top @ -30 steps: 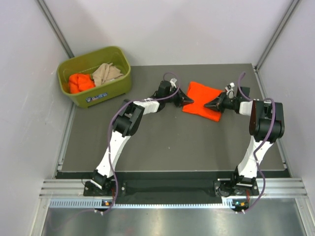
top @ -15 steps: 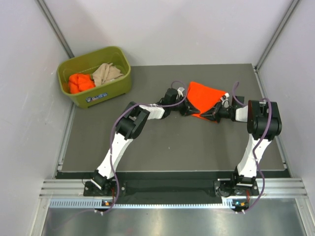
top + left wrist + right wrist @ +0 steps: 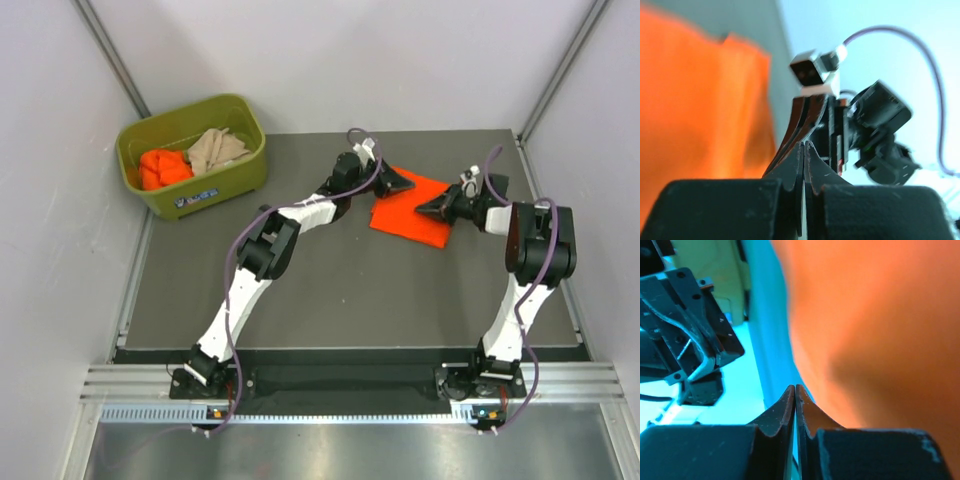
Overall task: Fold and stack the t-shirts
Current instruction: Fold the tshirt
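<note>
A folded bright orange t-shirt (image 3: 405, 215) lies flat on the dark mat, right of centre. My left gripper (image 3: 408, 184) is shut and empty over the shirt's far left corner. In the left wrist view (image 3: 804, 145) the orange cloth (image 3: 700, 100) lies to the left of its jaws. My right gripper (image 3: 421, 211) is shut and empty over the shirt's right part, with the cloth (image 3: 880, 330) beside its jaws (image 3: 795, 387). Another orange t-shirt (image 3: 163, 167) and a beige-tan one (image 3: 218, 148) lie crumpled in the bin.
The olive-green bin (image 3: 215, 185) stands at the mat's far left corner. Grey walls close in the back and both sides. The two grippers point toward each other, a short gap apart; the right one shows in the left wrist view (image 3: 880, 135).
Half a second ago both grippers met at the shirt's near edge, and the cloth looked bunched. Now the left has swung to the far corner, the right has drawn back right, and the shirt lies flat.
</note>
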`<state>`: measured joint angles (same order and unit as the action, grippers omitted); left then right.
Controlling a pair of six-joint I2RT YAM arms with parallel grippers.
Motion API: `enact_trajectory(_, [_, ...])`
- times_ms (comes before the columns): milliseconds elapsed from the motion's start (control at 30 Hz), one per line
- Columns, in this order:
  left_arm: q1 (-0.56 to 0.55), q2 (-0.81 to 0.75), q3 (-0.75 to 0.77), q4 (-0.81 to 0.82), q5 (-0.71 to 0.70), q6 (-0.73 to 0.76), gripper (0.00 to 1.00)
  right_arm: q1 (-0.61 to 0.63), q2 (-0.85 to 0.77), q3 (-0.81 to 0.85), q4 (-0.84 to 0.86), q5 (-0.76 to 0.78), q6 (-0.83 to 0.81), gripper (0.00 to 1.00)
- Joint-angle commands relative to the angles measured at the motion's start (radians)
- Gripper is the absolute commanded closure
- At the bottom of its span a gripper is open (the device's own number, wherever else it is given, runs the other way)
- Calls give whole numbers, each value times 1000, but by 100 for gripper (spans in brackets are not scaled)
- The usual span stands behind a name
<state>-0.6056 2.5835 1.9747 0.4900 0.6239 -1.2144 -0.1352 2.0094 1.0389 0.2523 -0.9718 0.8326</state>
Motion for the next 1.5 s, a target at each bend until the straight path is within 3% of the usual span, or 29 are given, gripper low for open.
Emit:
enact_trajectory(0, [3,101,91,202,-53,-121,100,-21,12,70,146,4,89,97])
enact_trajectory(333, [12,343,361,259,-225,-218,100,-70,225,141,522,21,334,97])
enact_trajectory(500, [30,368,391,252,-312,-229,100,-109,287,170,637,21,419,96])
enact_trajectory(733, [38,273,328,230,-372,-205,100,-110,193,207,461,31,334,97])
enact_trajectory(1033, [24,303,361,156,-536,-264,100,-124,232,216,465,77,352,96])
enact_trajectory(1333, [23,345,429,47,-572,-246,100,-153,325,274,456,120,369,96])
enact_trajectory(1467, [43,319,420,-25,-494,-231,100,-159,333,352,297,136,324,94])
